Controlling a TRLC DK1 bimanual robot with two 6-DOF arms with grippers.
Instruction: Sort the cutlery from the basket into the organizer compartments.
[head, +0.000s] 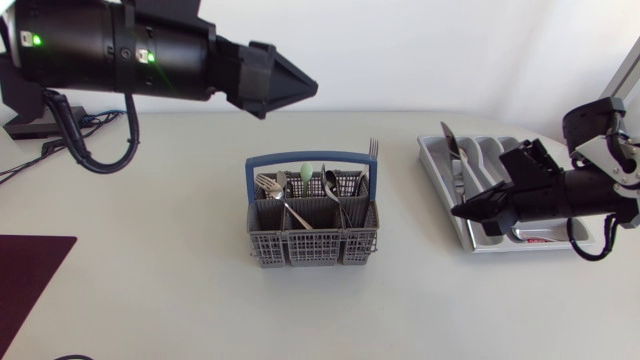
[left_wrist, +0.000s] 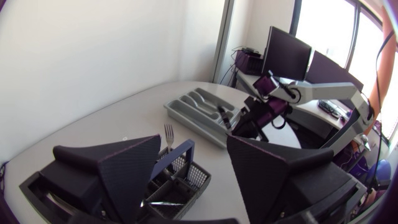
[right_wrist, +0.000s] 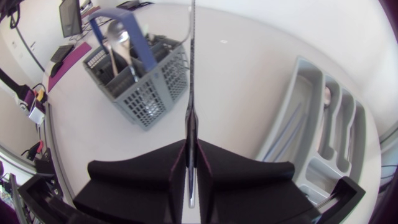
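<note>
Because it is thin, smooth steel, the knife (right_wrist: 190, 74) (I am judging it a knife, as it is showing only edge-on) is probably handling as stiff and light, but slippery. A pinch on the two flat sides of the handle, close to the middle, is seeming the safest hold, because a grip too near one end may let it swing. The right fingers (right_wrist: 143, 180) are pressing together on it from both sides, with the long part sticking out ahead of them and a short end behind. The knife is hanging above the surface (right_wrist: 249, 68), just beside the organizer (right_wrist: 323, 118) and well apart from the basket (right_wrist: 143, 81), where other cutlery is standing. The right arm (head: 590, 195) is lying low and tilted downward over the near side of the organizer, pointing toward the basket. The left arm (head: 110, 45) is hovering high, to the left of the basket, and the left fingers (left_wrist: 124, 168) are standing spread, with nothing between them.
</note>
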